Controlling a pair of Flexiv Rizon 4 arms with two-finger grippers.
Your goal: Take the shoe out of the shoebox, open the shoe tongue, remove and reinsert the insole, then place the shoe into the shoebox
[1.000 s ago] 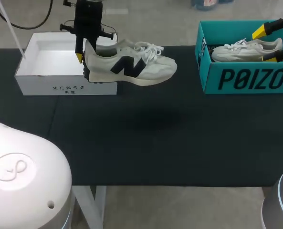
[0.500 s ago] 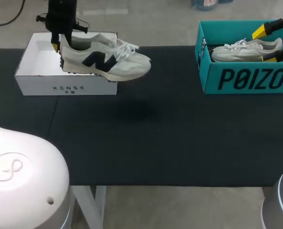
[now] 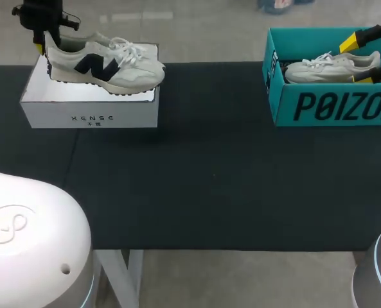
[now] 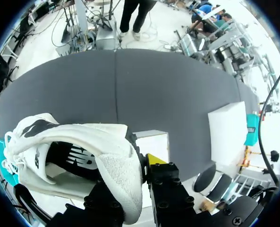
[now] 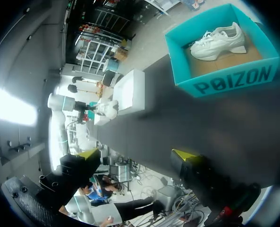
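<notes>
A white sneaker (image 3: 106, 64) with a dark side logo hangs level over the white shoebox (image 3: 87, 112) at the table's back left. My left gripper (image 3: 42, 45) is shut on its heel, toe pointing right. In the left wrist view the heel collar (image 4: 116, 165) sits between the fingers of the left gripper (image 4: 130, 189), with the white shoebox (image 4: 151, 142) below. My right gripper (image 3: 357, 59) stands open at the far right, in front of the teal box (image 3: 331, 106). The right gripper (image 5: 136, 153) holds nothing, and the teal box (image 5: 224, 80) lies well ahead of it.
A second white sneaker (image 3: 331, 66) lies inside the teal box at the back right. Dark cloth (image 3: 209, 173) covers the table between the two boxes. The white dome of the robot's body (image 3: 29, 237) hides the front left corner.
My left arm has carried the sneaker left and back, from beside the white shoebox's right end to above its inside. The right arm has not moved.
</notes>
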